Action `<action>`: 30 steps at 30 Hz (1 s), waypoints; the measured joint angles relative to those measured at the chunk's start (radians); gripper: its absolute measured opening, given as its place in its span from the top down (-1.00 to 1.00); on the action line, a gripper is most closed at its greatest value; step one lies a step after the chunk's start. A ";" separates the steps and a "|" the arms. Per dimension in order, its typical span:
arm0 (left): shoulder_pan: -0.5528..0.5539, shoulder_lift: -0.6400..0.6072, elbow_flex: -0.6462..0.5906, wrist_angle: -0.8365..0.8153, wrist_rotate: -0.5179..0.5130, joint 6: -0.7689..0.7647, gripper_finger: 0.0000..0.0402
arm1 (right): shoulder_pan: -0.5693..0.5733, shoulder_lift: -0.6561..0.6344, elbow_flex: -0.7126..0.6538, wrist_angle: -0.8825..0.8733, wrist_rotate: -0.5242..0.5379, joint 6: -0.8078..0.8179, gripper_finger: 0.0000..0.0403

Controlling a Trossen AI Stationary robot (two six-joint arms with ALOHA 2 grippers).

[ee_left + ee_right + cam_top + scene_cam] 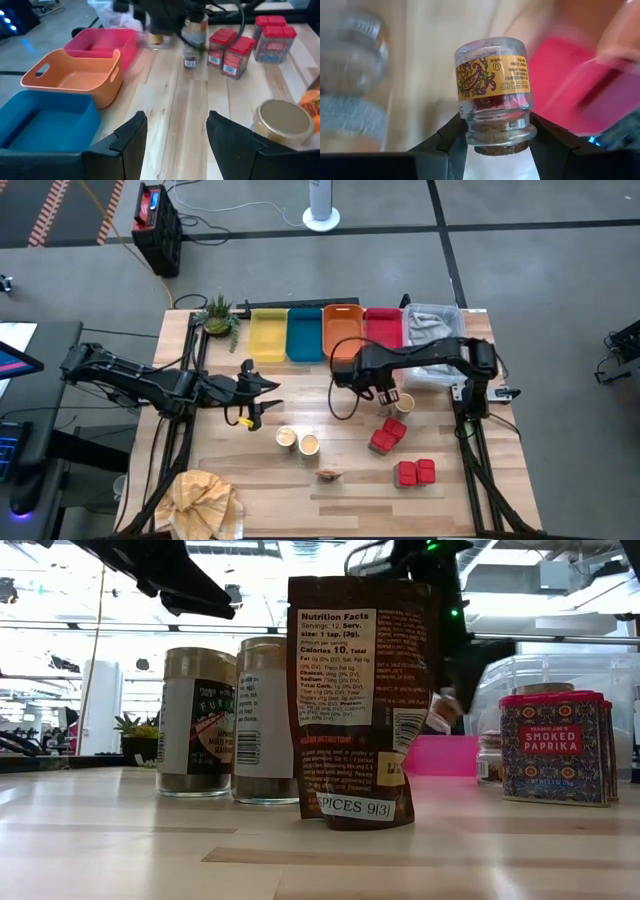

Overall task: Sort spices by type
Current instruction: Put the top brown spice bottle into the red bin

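The right gripper (383, 393) pinches a tiny jar (492, 90) by its cork-stoppered neck, its fingers closed on the glass; the jar hangs just near of the orange tray (341, 330) and red tray (382, 327). It is clear, round glass with a yellow printed label. Red boxy packs (387, 438) stand just near of it. The left gripper (262, 395) waits left of centre, fingers spread and empty.

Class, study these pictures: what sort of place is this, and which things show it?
Probably a robotics lab or workshop: a wooden table on a grey concrete floor, cables across it, bright ceiling lights behind.
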 joint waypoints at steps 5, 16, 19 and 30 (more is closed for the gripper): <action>0.003 0.000 0.000 0.037 -0.001 0.000 0.02 | -0.009 0.111 -0.001 -0.112 -0.007 0.050 0.01; 0.002 -0.007 0.000 0.045 -0.002 0.042 0.02 | 0.004 0.225 0.080 -0.094 -0.002 -0.044 0.01; 0.002 -0.008 0.000 0.031 -0.002 0.042 0.02 | 0.006 0.224 0.081 -0.064 -0.001 -0.086 -0.01; 0.002 -0.007 0.000 0.016 -0.002 0.041 0.02 | 0.007 0.224 0.080 0.046 -0.031 -0.091 -0.23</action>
